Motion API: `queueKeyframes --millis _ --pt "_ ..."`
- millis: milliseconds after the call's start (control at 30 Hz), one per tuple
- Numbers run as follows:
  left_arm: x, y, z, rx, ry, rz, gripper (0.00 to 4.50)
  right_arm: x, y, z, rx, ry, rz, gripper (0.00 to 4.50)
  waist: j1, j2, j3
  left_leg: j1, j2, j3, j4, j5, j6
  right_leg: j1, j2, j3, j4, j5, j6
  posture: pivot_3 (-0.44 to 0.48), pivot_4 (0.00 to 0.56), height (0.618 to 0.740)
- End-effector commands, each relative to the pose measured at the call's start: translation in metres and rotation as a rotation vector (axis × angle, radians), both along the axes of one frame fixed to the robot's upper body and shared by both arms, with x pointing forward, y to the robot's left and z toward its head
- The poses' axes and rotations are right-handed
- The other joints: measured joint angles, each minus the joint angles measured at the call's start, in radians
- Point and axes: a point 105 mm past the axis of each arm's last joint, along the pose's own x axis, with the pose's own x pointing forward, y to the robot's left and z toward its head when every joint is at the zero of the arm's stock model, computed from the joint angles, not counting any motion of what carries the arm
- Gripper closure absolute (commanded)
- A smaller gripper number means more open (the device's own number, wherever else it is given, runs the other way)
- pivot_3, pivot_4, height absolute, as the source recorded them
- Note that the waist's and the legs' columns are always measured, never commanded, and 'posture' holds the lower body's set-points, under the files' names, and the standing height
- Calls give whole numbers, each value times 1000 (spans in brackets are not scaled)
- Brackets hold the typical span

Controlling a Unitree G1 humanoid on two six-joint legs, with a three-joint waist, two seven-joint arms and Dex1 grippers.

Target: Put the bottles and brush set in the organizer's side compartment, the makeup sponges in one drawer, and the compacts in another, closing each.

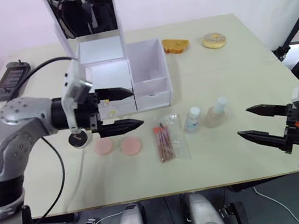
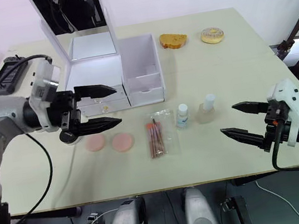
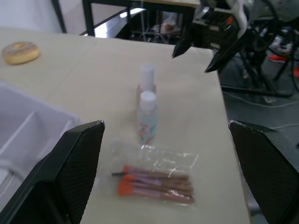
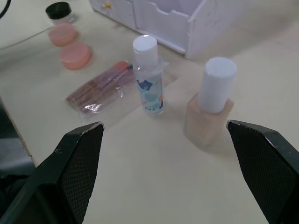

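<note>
Both claws gape empty: the right claw near the surface's right edge, the left claw before the organizer. Between them, mid-surface, lie the bottles, brushes and two pink makeup sponges.

The left arm comes in bent from the robot's left, its grey forearm lying level over the table and the wrist turned so the left gripper points toward the robot's right. Its 2 black fingers stand spread, 1 above the other, with a clear gap between the tips and nothing in them. The right arm reaches in low from the robot's right, the white wrist block behind the right gripper, which points toward the left one. Its 2 fingers are also parted wide, 1 farther from the robot than the other, holding nothing. The 2 grippers face each other, well apart.
</note>
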Motion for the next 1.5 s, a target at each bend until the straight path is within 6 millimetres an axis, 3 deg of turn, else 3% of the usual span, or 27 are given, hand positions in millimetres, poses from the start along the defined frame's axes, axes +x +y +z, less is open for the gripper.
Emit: queueKeyframes --millis 33,400,567,833,933,1067,1133,1300,1500 --pt "-6 -9 5 26 -10 -60 0 -6 3 10 -20 -52 -39 42 1 -1 1 0 0 0 0 0 0 1 0 1 0 0 0 0 150 740" --pt "-10 -21 8 36 -34 -76 0 23 9 6 8 -131 -133 42 1 -6 4 0 0 0 -1 0 0 0 2 3 -2 0 0 0 150 740" --pt "1 -9 3 0 -59 34 0 49 19 -12 28 -106 -116 42 -5 -6 4 0 0 0 -1 -1 2 1 3 4 -2 0 0 0 150 740" --pt "-3 -2 -5 -6 -56 81 0 68 21 -15 41 -103 -99 42 2 -6 4 -2 0 -1 -1 -1 3 0 5 5 -1 0 -1 0 150 740" --pt "-5 -2 -5 -8 -54 86 0 71 23 -17 33 -90 -85 871 2 -6 4 -2 0 -1 -1 -1 3 0 5 6 -1 0 -1 0 150 740" --pt "-5 -2 -3 -13 -58 97 0 74 23 -26 -9 -68 -67 2899 1 -6 4 -1 0 -2 -1 -1 3 0 6 6 -1 0 -1 0 150 740" --pt "-5 -1 -3 -13 -61 100 0 76 21 -27 -25 -73 -75 3698 0 -6 4 -1 0 -2 -1 -1 3 0 7 6 -1 0 -1 0 150 740" --pt "-5 0 0 -12 -68 103 0 78 21 -18 -22 -101 -67 3688 0 -6 4 -1 0 -2 -1 -1 3 0 7 7 -1 0 -1 0 150 740" --pt "-1 7 -1 -6 -70 129 0 77 27 10 -3 -148 -1 3688 -1 -6 4 -1 0 -2 -1 -1 3 -1 7 8 -1 0 -1 0 150 740"
